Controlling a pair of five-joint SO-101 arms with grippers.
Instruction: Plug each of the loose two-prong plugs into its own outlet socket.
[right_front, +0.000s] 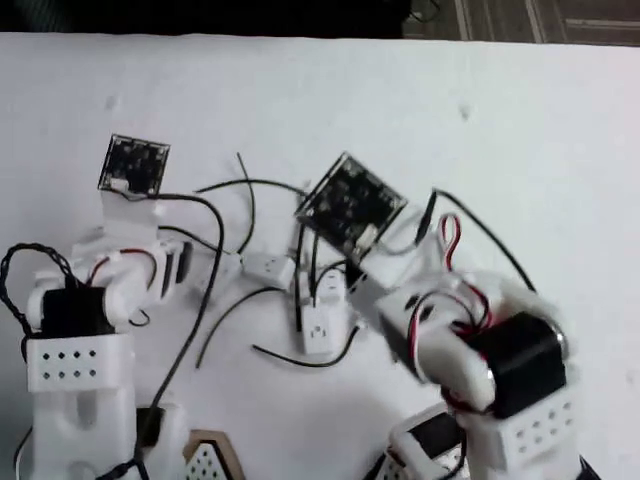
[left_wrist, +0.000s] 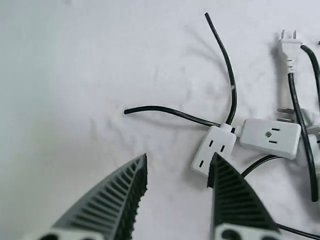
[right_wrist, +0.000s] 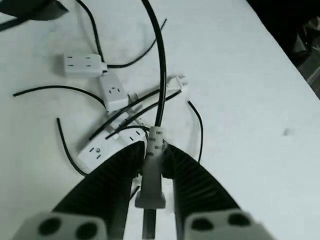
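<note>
My right gripper (right_wrist: 153, 148) is shut on a grey plug (right_wrist: 151, 175) whose black cord (right_wrist: 161, 70) runs away over the table. Just beyond it lies a white outlet socket (right_wrist: 106, 145), with two more white outlet sockets (right_wrist: 114, 92) (right_wrist: 82, 65) farther off. A loose white two-prong plug (right_wrist: 178, 84) lies among the cords. My left gripper (left_wrist: 178, 162) is open and holds nothing, low over the table. One of its fingertips (left_wrist: 220, 172) is right beside a white outlet socket (left_wrist: 214, 148). Another white two-prong plug (left_wrist: 289, 47) lies farther away. In the high view the sockets (right_front: 322, 328) (right_front: 268, 268) lie between the arms.
Short black cord ends (left_wrist: 170, 111) (right_front: 300, 358) sprawl around the sockets in the table's middle. The white table (right_front: 500, 130) stretches open behind and to the right. The arms' bases (right_front: 75, 400) (right_front: 520, 420) stand along the near edge.
</note>
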